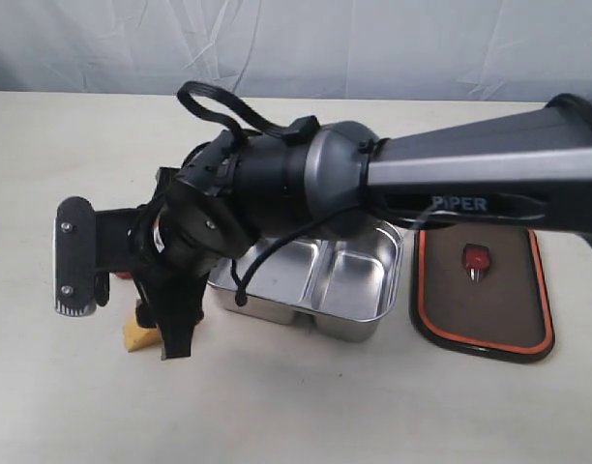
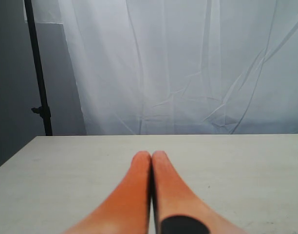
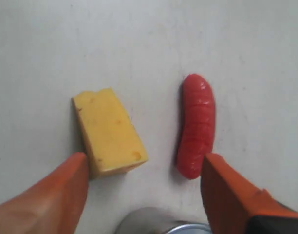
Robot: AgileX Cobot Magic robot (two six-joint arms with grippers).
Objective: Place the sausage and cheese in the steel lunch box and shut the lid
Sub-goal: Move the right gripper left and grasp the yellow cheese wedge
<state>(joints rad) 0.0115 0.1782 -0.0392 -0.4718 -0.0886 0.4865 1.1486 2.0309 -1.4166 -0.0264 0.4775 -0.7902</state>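
In the right wrist view my right gripper (image 3: 145, 161) is open just above the table. The yellow cheese (image 3: 110, 131) lies by one orange finger (image 3: 56, 195). The red sausage (image 3: 197, 131) lies by the other, and nothing is held. In the exterior view this arm reaches across to the left of the steel lunch box (image 1: 388, 280), hiding most of the cheese (image 1: 139, 334) and the sausage (image 1: 125, 274). Both compartments of the box look empty. The dark lid (image 1: 441, 300) lies flat to its right, red valve (image 1: 475, 258) showing. My left gripper (image 2: 151, 156) is shut over bare table.
The right arm's long black and grey body (image 1: 470, 174) crosses above the box and covers its back edge. A rounded corner of the box (image 3: 158, 222) sits close behind the right gripper. A white curtain (image 2: 188, 63) and a black stand (image 2: 39, 73) border the table.
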